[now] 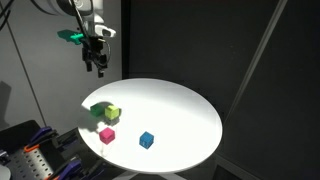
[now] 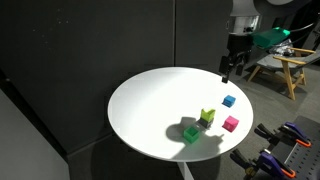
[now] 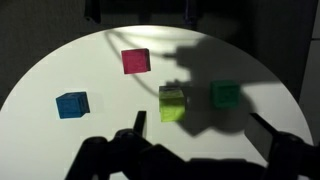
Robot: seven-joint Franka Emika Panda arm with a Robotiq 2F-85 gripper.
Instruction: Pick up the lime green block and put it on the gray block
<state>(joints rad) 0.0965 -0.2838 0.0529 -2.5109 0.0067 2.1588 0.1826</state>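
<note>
Your pincer (image 1: 97, 64) hangs high over the rim of a round white table (image 1: 190, 110), its jaws spread wide and nothing between them; it is well apart from every block. In both exterior views it stays clear of the tabletop, against a dark curtain in the second. The lime green block (image 3: 173, 108) lies near the middle of the wrist view, under the arm's shadow. A dull grayish face touches its upper edge, which may be the gray block (image 3: 173, 91), though in that shadow you cannot tell it for certain from the lime block's own shaded top. A deeper green block (image 3: 225, 95) sits just beside the lime one, with a narrow gap between them. A pink block (image 3: 135, 62) rests nearer the top of the wrist view and a blue block (image 3: 72, 104) lies off to the side, both apart from the green pair. In an exterior view the lime block (image 2: 207, 116) looks slightly raised, with a dark patch beneath it.
</note>
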